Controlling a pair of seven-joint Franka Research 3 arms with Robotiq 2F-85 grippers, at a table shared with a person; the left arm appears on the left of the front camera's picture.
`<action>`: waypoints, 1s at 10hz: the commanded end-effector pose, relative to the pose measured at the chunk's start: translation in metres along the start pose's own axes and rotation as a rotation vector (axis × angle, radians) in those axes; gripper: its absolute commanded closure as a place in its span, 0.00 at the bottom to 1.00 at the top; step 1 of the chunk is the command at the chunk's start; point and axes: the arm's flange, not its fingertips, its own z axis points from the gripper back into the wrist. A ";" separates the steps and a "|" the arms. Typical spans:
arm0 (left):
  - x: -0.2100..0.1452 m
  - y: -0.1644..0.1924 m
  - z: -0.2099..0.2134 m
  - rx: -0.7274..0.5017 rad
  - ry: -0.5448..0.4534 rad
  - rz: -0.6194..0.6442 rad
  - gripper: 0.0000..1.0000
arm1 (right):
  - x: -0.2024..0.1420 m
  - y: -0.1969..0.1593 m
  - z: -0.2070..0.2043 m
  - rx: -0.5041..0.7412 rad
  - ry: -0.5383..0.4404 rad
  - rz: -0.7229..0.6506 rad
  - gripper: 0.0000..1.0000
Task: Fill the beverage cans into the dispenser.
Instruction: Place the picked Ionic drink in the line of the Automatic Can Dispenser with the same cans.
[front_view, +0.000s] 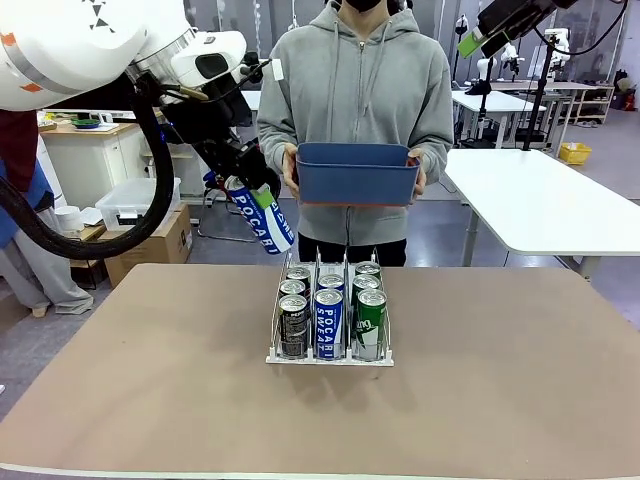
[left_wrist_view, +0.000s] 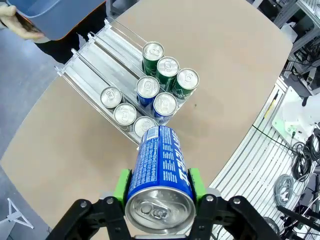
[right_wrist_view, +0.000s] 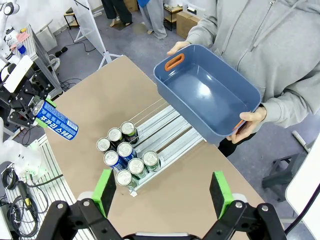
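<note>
My left gripper (front_view: 243, 188) is shut on a blue "POCARI SWEAT" can (front_view: 263, 218), held tilted in the air up and to the left of the dispenser (front_view: 330, 358). In the left wrist view the green pads (left_wrist_view: 121, 187) clamp this can (left_wrist_view: 160, 175) above the table, short of the dispenser (left_wrist_view: 100, 60). Several cans stand in the front of its three lanes: black (front_view: 294, 325) on the left, blue (front_view: 328, 322) in the middle, green (front_view: 370, 322) on the right. My right gripper (right_wrist_view: 162, 195) is open and empty, high above the dispenser (right_wrist_view: 170, 132), at top right in the front view (front_view: 478, 38).
A person in a grey hoodie stands at the far edge and holds an empty blue bin (front_view: 357, 172) with both hands above the dispenser's back end. The rear of the lanes is bare. A white table (front_view: 540, 200) stands at the back right.
</note>
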 end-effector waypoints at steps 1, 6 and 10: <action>0.002 0.005 0.004 0.026 -0.028 0.016 0.43 | -0.003 0.001 -0.001 0.008 -0.006 -0.002 0.00; -0.013 -0.028 -0.005 0.070 -0.039 0.107 0.43 | -0.003 0.001 -0.001 0.008 -0.006 -0.002 0.00; -0.036 -0.078 -0.031 0.078 -0.097 0.058 0.43 | -0.003 0.001 -0.001 0.008 -0.006 -0.002 0.00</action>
